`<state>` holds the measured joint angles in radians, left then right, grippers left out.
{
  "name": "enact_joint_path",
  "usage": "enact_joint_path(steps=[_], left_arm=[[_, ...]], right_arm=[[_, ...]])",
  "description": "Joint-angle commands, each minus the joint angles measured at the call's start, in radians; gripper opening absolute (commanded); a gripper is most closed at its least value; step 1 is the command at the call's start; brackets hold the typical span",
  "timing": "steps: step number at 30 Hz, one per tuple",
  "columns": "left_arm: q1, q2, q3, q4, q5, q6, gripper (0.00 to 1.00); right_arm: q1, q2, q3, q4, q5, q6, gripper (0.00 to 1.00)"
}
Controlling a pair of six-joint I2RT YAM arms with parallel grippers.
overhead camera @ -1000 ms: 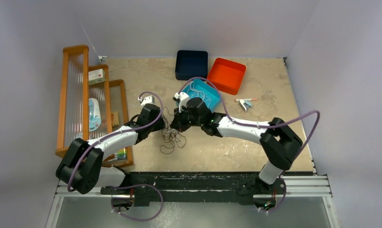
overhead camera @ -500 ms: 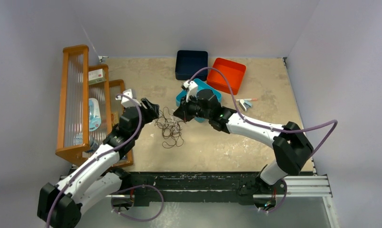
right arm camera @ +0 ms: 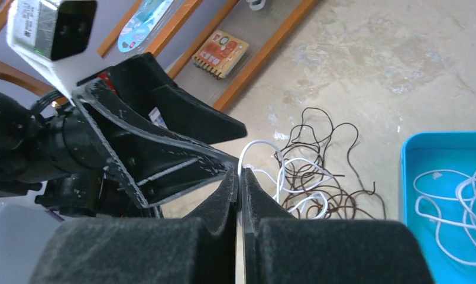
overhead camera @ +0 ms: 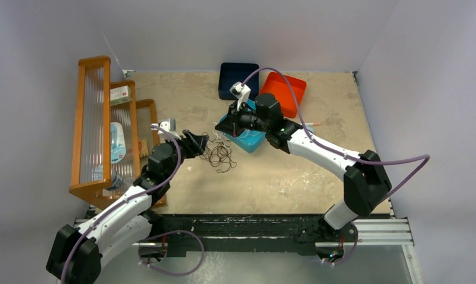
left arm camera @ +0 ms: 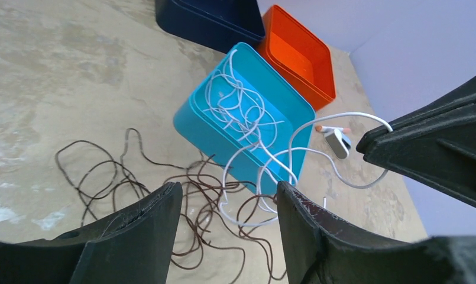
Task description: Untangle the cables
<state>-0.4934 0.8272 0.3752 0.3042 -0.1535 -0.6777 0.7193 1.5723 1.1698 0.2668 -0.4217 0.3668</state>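
Cables overlap; one white strand vanishes inside the clamped right hand.

Pale lavender walls enclose a mottled beige table with a wooden rack at left.

A lab test cell: blank walls enclose the table.

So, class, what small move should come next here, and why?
Probably the right gripper should draw its white cable up and toward the teal tray. It is shut on that cable, whose loops lie tangled among the dark brown cables, while the left gripper stands open, holding nothing.
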Motion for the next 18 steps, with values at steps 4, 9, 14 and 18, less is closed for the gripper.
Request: enact_joint_path(steps=[4, 9, 14, 18], left_arm=[[-0.004, 0.080, -0.003, 0.275, 0.147, 0.008, 0.59], [-0.004, 0.101, -0.012, 0.316, 0.204, 0.012, 0.59], [-0.004, 0.158, -0.020, 0.350, 0.213, 0.020, 0.59], [-0.004, 0.212, -0.029, 0.405, 0.224, 0.013, 0.58]], right_arm=[[0.003, 0.017, 0.048, -0.001, -0.088, -0.012, 0.00], [0.003, 0.017, 0.045, 0.008, -0.093, -0.003, 0.00], [0.003, 0.013, 0.042, 0.022, -0.114, 0.000, 0.00], [0.003, 0.009, 0.042, 0.029, -0.124, 0.004, 0.00]])
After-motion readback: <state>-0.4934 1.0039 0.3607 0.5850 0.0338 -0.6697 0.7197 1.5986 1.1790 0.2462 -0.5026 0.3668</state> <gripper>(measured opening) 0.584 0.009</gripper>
